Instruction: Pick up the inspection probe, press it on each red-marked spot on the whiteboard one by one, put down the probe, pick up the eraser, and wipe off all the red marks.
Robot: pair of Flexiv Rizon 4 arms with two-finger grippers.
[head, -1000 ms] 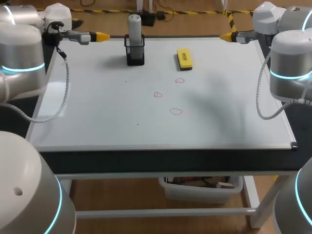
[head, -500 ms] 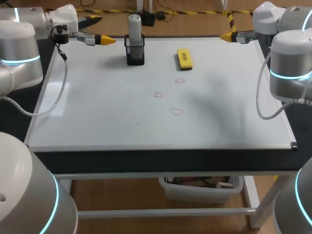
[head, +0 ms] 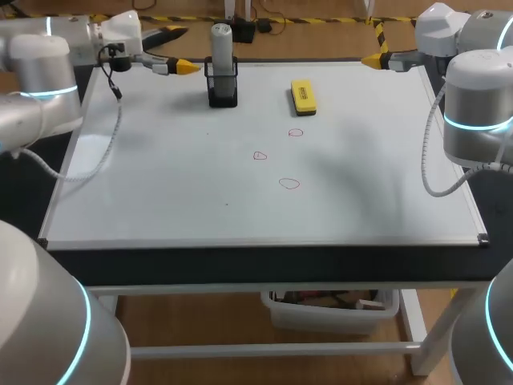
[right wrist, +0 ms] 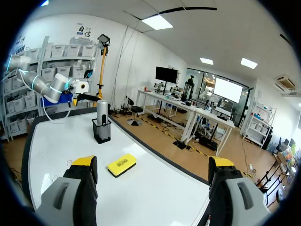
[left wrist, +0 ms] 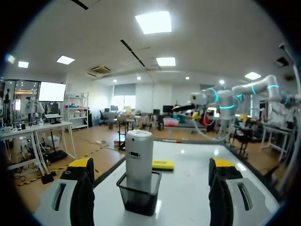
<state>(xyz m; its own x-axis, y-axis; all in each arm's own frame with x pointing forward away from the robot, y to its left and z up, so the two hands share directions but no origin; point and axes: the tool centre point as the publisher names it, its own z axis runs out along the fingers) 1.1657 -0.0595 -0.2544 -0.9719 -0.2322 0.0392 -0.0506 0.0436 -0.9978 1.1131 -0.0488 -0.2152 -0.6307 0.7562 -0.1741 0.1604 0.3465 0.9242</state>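
The grey-white probe (head: 221, 40) stands upright in a black mesh holder (head: 222, 87) at the far edge of the whiteboard (head: 160, 184). To its right lies the yellow eraser (head: 303, 97). Three small red marks (head: 296, 132) (head: 260, 156) (head: 289, 184) sit mid-board. My left gripper (head: 180, 50) is open just left of the probe; in the left wrist view the probe (left wrist: 139, 153) stands ahead, between the spread fingers of the left gripper (left wrist: 153, 165), untouched. My right gripper (head: 373, 59) hangs open at the far right edge, with the eraser (right wrist: 122, 165) ahead of it.
The board's raised frame (head: 264, 245) runs along the near side. Below the table stands a white bin (head: 333, 309). My right arm's cable (head: 433, 160) hangs over the board's right edge.
My left gripper has moved right along the far edge, closer to the probe holder. The right arm, probe, eraser and marks have not moved.
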